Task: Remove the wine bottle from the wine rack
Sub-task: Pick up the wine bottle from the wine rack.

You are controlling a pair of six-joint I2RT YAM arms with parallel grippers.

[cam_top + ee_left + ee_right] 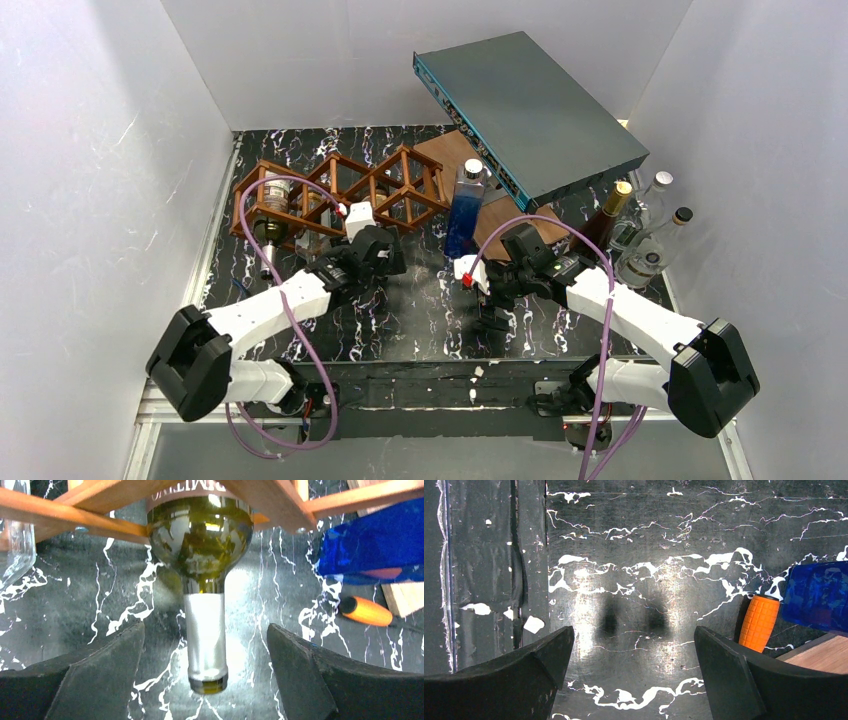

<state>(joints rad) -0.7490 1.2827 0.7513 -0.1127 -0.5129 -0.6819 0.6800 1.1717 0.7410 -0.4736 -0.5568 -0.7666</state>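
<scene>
Black marbled surface (420,315): shown in the top view, with all the things below set on it.
Wine rack (345,190): a reddish-brown lattice is seen at the far left of the surface, its diamond cells in a row.
Green bottle (270,200): lodged in the rack's leftmost cell, its neck pointed toward the arms.
Left arm (285,295): stretched to the near side of the rack's middle cells, where the bottle is covered by the wrist.
Right arm (630,310): held over bare surface near the centre, apart from the rack.
Blue bottle (466,205): placed just right of the rack.
Grey box (530,100): tilted at the far right, above a wooden board (445,155).
Other bottles (640,235): grouped at the right edge.
Wine bottle (200,535): in the left wrist view, green glass with a silver-foiled neck. The body is lodged between the rack's wooden bars and the neck juts out above the surface.
Left fingers (100,680): spread wide, one on each side of the neck with a gap on both sides. Nothing is grasped.
Orange object (367,611): laid on the surface at the right, near the blue bottle.
Right fingers (744,680): in the right wrist view, released and spread above bare surface, with nothing grasped. The orange object and blue bottle are seen at the right.
</scene>
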